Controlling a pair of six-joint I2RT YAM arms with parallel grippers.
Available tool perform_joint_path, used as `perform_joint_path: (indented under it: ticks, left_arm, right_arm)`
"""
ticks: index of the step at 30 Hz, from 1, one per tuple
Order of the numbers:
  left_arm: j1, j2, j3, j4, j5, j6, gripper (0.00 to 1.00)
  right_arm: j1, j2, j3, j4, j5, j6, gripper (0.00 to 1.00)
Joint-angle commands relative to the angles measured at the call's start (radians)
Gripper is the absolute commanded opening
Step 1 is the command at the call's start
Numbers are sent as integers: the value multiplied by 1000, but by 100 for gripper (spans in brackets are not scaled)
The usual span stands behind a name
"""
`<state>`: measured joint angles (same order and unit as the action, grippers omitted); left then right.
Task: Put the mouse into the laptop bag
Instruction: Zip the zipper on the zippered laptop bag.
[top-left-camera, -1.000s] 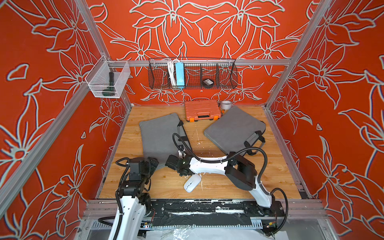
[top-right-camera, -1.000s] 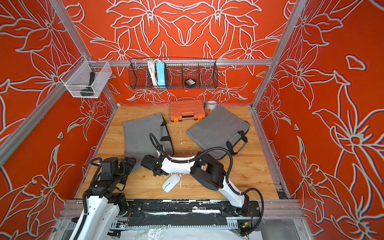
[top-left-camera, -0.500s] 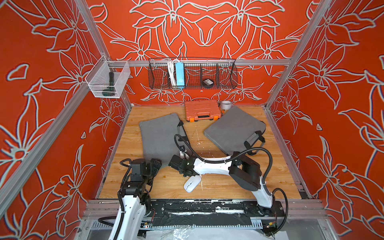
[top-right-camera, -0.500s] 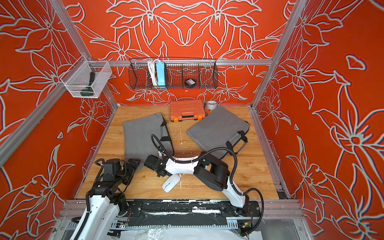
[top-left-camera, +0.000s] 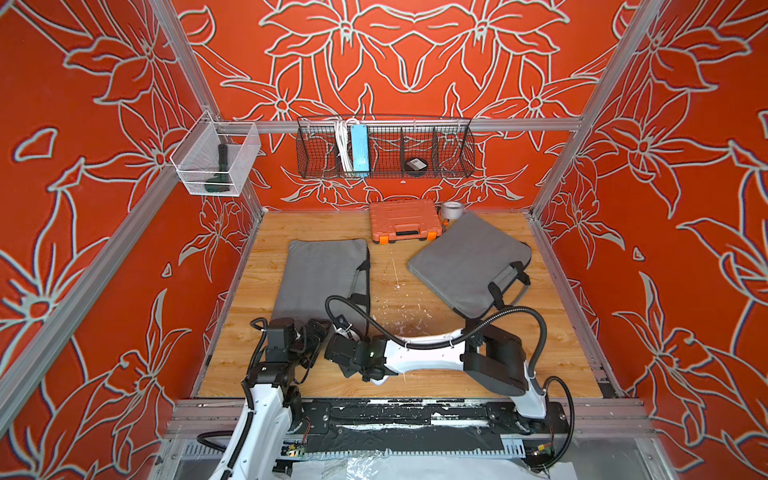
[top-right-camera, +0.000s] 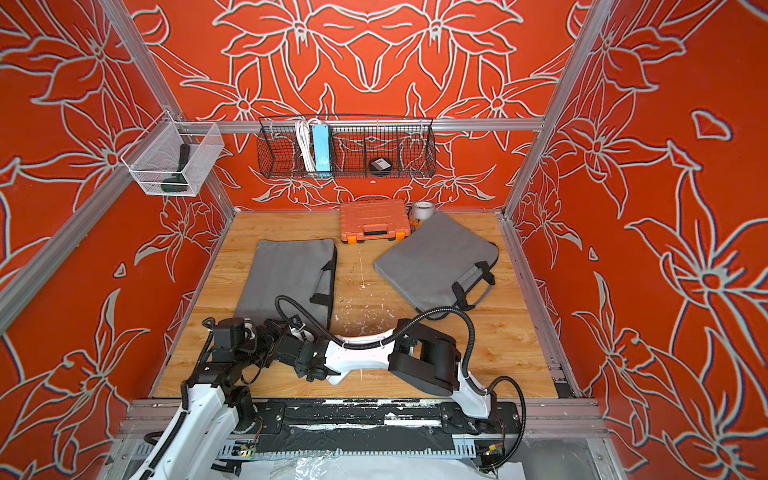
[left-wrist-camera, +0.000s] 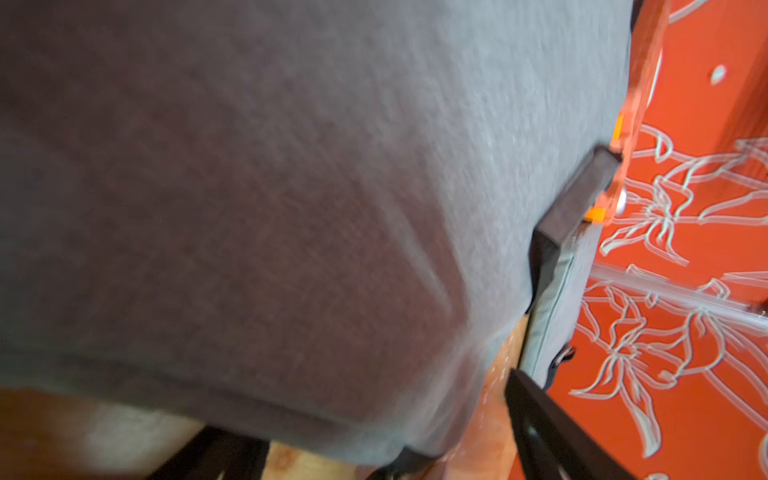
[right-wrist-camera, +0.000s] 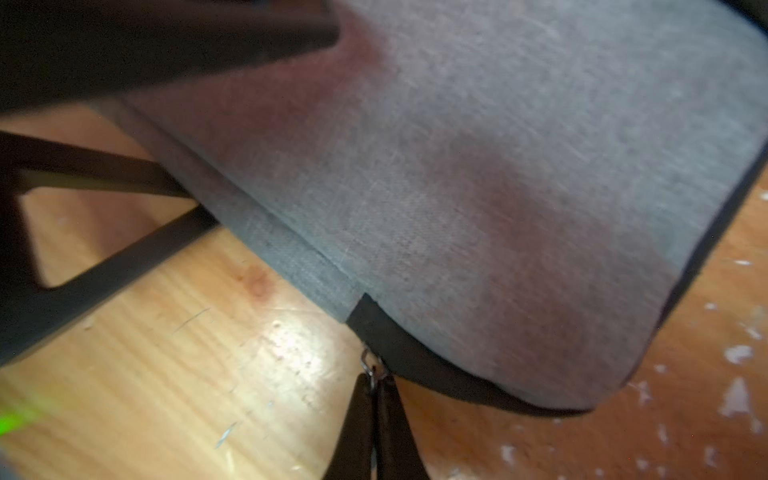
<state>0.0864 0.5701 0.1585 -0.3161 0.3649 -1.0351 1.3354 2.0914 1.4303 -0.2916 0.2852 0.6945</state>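
Note:
A grey laptop bag (top-left-camera: 320, 274) lies flat at the left of the wooden floor, also in the other top view (top-right-camera: 286, 274). My right gripper (right-wrist-camera: 372, 386) is shut on the metal zipper pull (right-wrist-camera: 368, 366) at the bag's near corner (right-wrist-camera: 498, 166). My left gripper (left-wrist-camera: 372, 409) is open, and the bag's near edge (left-wrist-camera: 332, 166) lies between its spread fingers. One left finger (right-wrist-camera: 83, 257) shows beside the bag in the right wrist view. The white mouse (top-left-camera: 380, 379) is mostly hidden under my right arm (top-left-camera: 424, 353); only a sliver shows.
A second grey bag (top-left-camera: 469, 262) with handles lies at the right. An orange tool case (top-left-camera: 404, 220) and a tape roll (top-left-camera: 452, 209) sit at the back wall. A wire basket (top-left-camera: 384, 147) and a clear bin (top-left-camera: 216, 162) hang on the walls.
My left gripper moved slightly right and down at the bag's near edge and its jaws narrowed. The right arm shifted over the mouse, which was in plain view before, and its fingers pinched fully shut.

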Motion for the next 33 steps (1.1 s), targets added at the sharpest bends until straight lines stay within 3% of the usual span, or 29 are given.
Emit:
perform_joint_path:
  ticks: [1, 4, 9, 15, 21, 22, 23, 26, 28, 30, 33]
  left_arm:
    - [8, 6, -7, -12, -89, 4, 44]
    - [9, 24, 18, -50, -144, 17, 19]
    - [18, 67, 94, -142, -225, 66, 2]
    - [64, 84, 113, -183, -243, 109, 0]
    - [128, 103, 127, -203, -218, 145, 0]
    - [133, 103, 127, -201, -208, 148, 3]
    - [138, 103, 127, -200, -195, 148, 14]
    - [139, 100, 127, -198, -126, 152, 62]
    - [140, 91, 122, -219, -80, 139, 84]
    - [139, 71, 119, -261, -45, 116, 96]
    - [140, 16, 90, -259, 24, 80, 97]
  right_arm:
    - [-2, -51, -53, 28, -16, -18, 0]
    - [-5, -74, -105, 24, 25, -7, 0]
    - [-56, -89, -201, 42, 24, 14, 0]
    - [-167, -106, -256, 79, -8, -5, 0]
    - [-211, -45, -162, 75, -56, -77, 0]
    - [-211, -33, -143, 74, -71, -85, 0]
    - [-208, -22, -123, 76, -91, -90, 0]
    - [-185, -4, -77, 86, -121, -102, 0]
    - [-157, 6, -44, 85, -121, -108, 0]
    - [-126, 22, 0, 84, -132, -114, 0]
    - [-94, 62, 76, 71, -152, -115, 0]
